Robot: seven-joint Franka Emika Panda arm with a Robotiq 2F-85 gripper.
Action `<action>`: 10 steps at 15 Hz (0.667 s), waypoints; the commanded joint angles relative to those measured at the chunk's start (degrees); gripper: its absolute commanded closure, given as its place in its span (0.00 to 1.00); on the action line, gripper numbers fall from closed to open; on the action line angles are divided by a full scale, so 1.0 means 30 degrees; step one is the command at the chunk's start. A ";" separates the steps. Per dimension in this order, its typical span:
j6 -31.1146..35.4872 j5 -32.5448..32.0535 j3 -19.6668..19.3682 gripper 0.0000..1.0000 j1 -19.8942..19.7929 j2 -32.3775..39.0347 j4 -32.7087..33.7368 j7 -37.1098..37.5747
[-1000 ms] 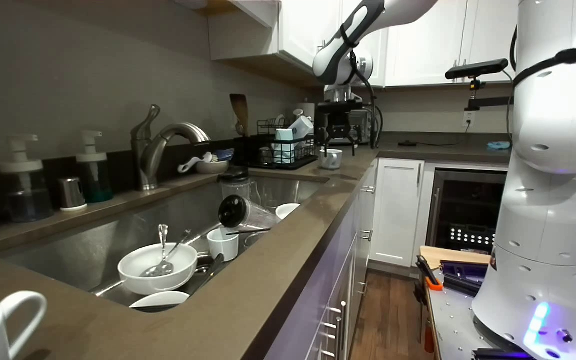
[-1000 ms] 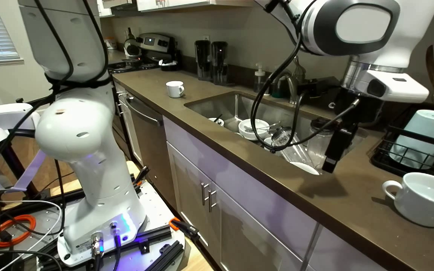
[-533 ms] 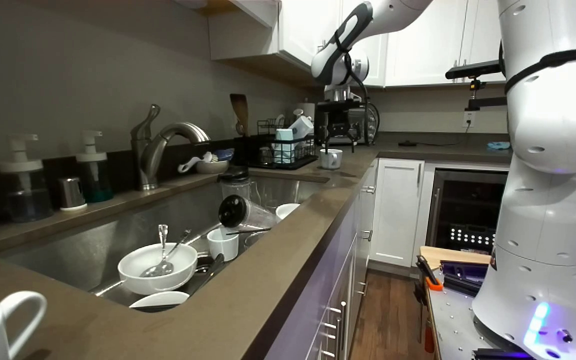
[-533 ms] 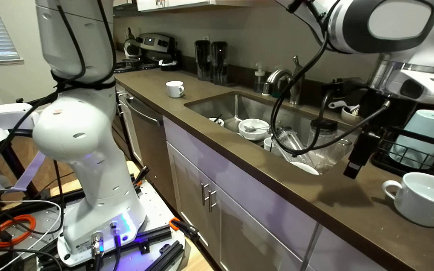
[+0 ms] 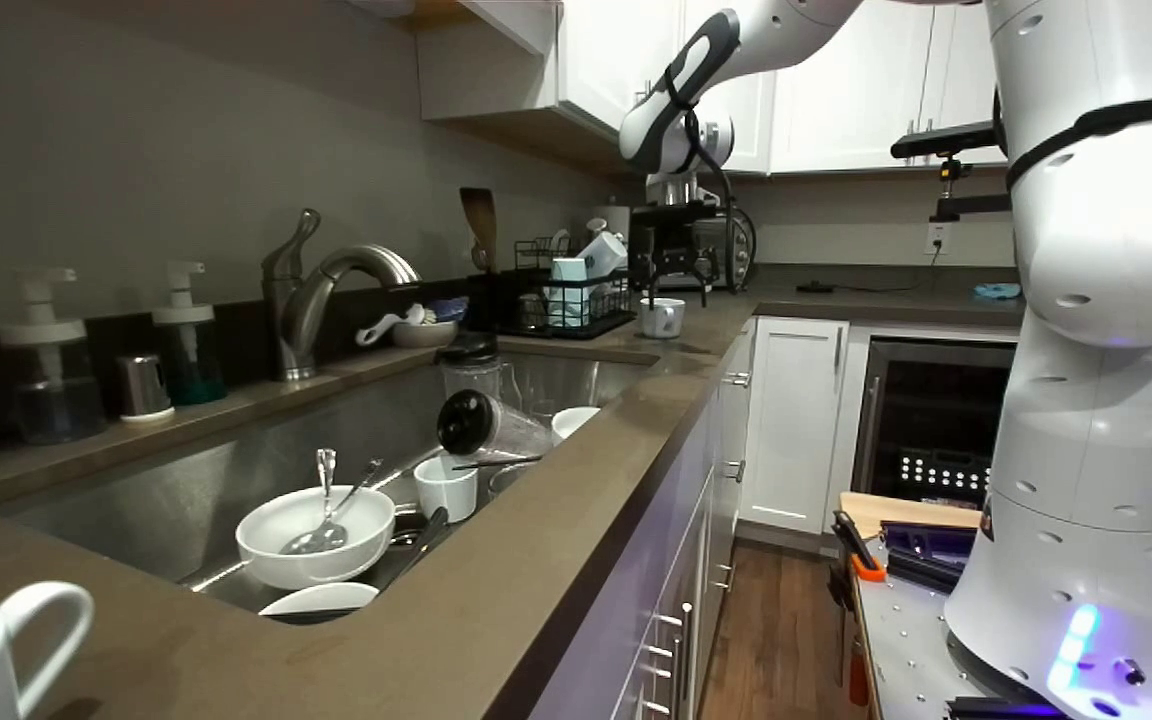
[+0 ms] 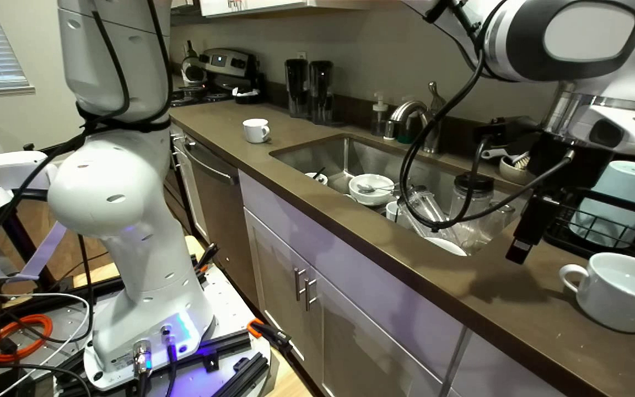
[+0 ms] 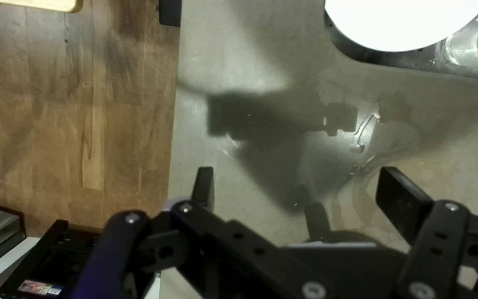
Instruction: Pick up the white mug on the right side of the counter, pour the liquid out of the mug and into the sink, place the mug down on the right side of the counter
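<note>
A white mug [image 6: 623, 298] with clear liquid stands upright on the right of the counter; its handle points toward the gripper side. It also shows in an exterior view [image 5: 663, 320] at the counter's far end. My gripper [image 6: 521, 248] is open and empty above the counter, between the sink and this mug, apart from it. In an exterior view the gripper [image 5: 676, 300] appears just over the mug. In the wrist view the gripper [image 7: 297, 178] has widely spread fingers over bare wet counter; the mug is not clearly visible there. The steel sink [image 6: 334, 157] holds dishes.
A black dish rack [image 6: 565, 231] with a light-blue cup [image 6: 620, 204] stands behind the mug. A second white mug [image 6: 256, 131] is on the sink's far side. The faucet [image 5: 356, 262] arches over the sink. A white bowl [image 7: 405, 20] lies near the sink edge.
My gripper has moved away from the sink toward the right-hand mug, mostly during the first half second and only slightly since. It stays open. The mugs have not moved.
</note>
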 commanded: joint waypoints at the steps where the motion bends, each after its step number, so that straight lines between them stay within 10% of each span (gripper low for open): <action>1: -0.0093 0.0039 -0.0040 0.00 0.0020 0.0079 0.0140 -0.0032; 10: 0.0256 0.0349 0.0032 0.00 -0.0101 0.0199 -0.0079 -0.0321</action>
